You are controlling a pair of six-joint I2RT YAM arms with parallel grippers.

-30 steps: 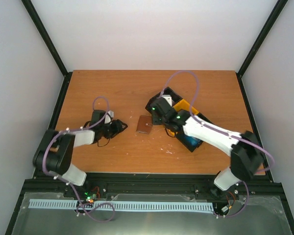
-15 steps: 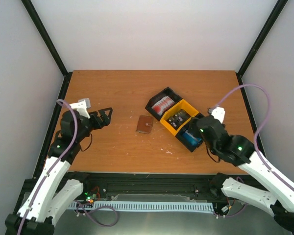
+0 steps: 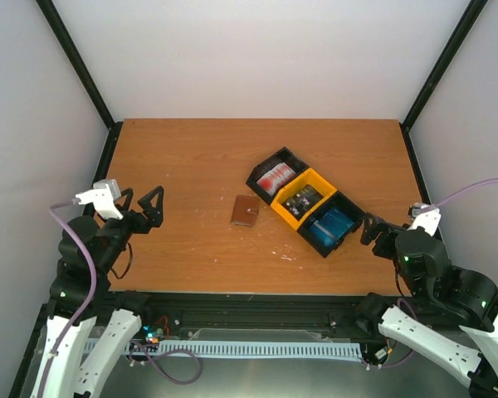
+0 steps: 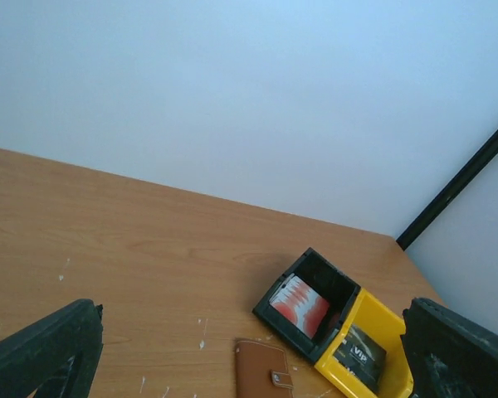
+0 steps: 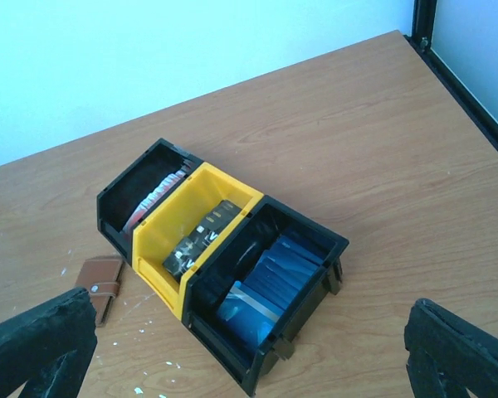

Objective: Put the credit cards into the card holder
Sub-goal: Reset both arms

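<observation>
The credit cards sit in three joined bins: a red-and-white stack [image 3: 275, 176] [image 4: 299, 300], dark cards [image 3: 302, 199] [image 5: 203, 236] and blue cards [image 3: 330, 225] [image 5: 270, 282]. The card holder [image 3: 245, 211] [image 4: 264, 377] [image 5: 100, 278], a brown wallet with its snap tab fastened, lies flat on the table just left of the bins. My left gripper [image 3: 141, 207] hangs open near the table's left edge, far from the wallet. My right gripper [image 3: 376, 232] stands open just right of the blue-card bin. Nothing is between either pair of fingers [image 4: 41, 356] [image 5: 461, 348].
The bins form a diagonal row: black [image 3: 260, 177], yellow [image 3: 284, 212], black [image 3: 353, 217]. White specks dot the wooden table [image 3: 191, 157]. Black frame posts [image 3: 444, 62] and white walls close in the back and sides.
Both arms pulled back from the table's middle toward the near corners, the right one leaving the bins, the left leaving the spot beside the wallet. Both grippers opened wide.
</observation>
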